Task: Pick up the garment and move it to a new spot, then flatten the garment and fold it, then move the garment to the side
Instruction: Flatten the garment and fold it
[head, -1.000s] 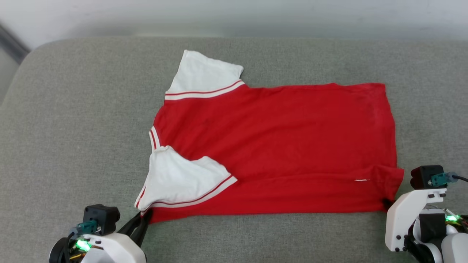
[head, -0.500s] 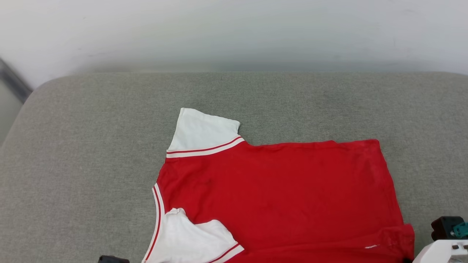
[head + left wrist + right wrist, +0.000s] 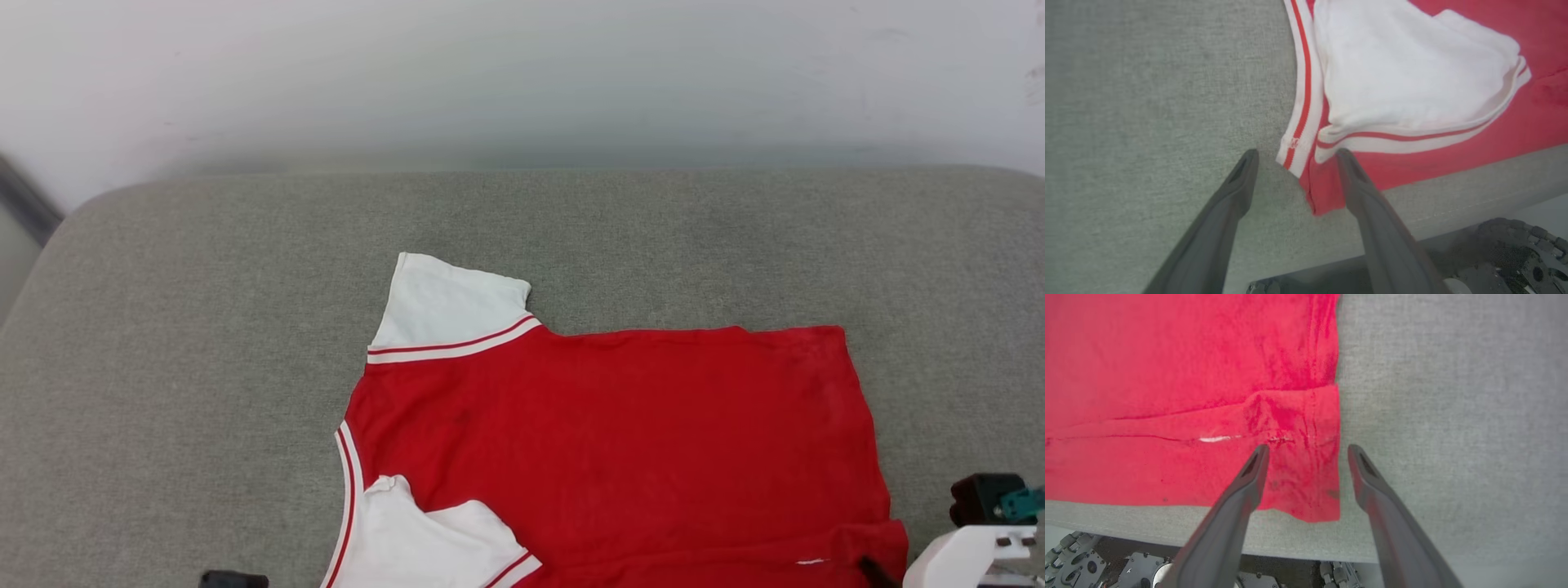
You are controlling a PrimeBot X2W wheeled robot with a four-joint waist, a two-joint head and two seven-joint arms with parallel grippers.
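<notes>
L gripper [image 3: 1297, 153]: fingers are standing spread, pinching nothing; tips are straddling the collar-end corner of the garment [image 3: 1412, 163].
Garment pos.: is lying nearly flat on the grey cushion [image 3: 204, 327], by its near edge, collar end to L, hem to R.
Striped trim [image 3: 1300, 102]: red-and-white band, is running along the neckline down to the L corner.
Near sleeve [image 3: 1404, 69]: white, is lying folded in over the red body.
Far sleeve [image 3: 449, 302]: is lying flat, pointing toward the wall [image 3: 490, 82].
Hem corner [image 3: 1314, 490]: is lying slightly rumpled between the R tips; small white tag [image 3: 1214, 438] just beside.
R gripper [image 3: 1308, 448]: fingers are standing apart, gripping nothing.
Handling (est.): thin, soft, light fabric; prob. sagging and creasing when lifted, not fragile, no stiffness to push against.
Grip pts (est.): trim at the L corner and doubled hem at the R corner are offering the thickest layers; lifting both ends together should be keeping it taut.
</notes>
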